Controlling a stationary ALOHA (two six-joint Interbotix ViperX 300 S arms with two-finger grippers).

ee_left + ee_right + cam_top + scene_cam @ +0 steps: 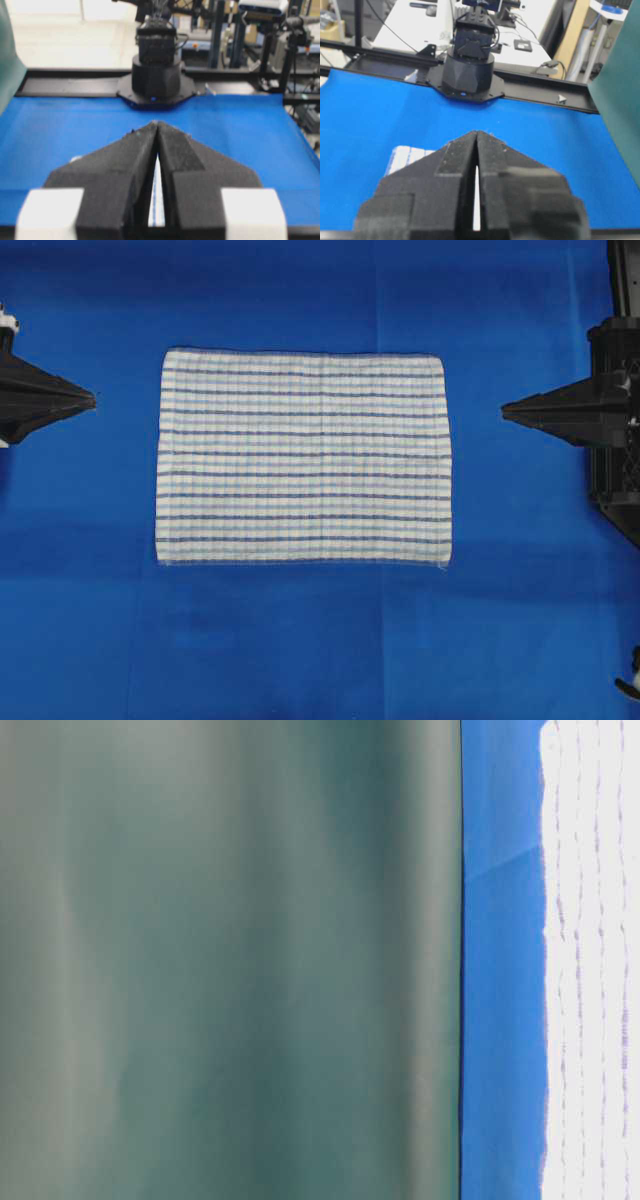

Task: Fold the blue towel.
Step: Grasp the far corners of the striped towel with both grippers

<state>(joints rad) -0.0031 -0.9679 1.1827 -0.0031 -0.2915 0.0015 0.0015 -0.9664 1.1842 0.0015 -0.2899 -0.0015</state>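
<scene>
My left gripper [158,125] sits closest in my left wrist view, its two black foam fingers [125,170] pressed together at the tips, nothing between them. Through the thin slit lower down I catch a sliver of the blue towel [158,200], and beyond the tips the blue sheet [60,130] runs out to the base of my other arm [156,75] on the far side.

My right gripper [477,134] looks the same from its own camera — fingers [455,165] closed tip to tip, holding nothing. A corner of the towel peeks out just left of those fingers, and farther off stands the opposite arm's round black base [468,75] at the sheet's edge.

From overhead, the blue towel [303,456] lies flat and fully spread in the middle of the blue sheet [320,640], a white rectangle crossed by light and dark blue stripes running left to right. My left gripper [88,397] points at its left edge and my right gripper [508,411] at its right edge — each well apart from the cloth, not touching it.

The table-level view shows mostly a blurred green panel [230,960], then a strip of sheet and the towel's edge [595,960].
</scene>
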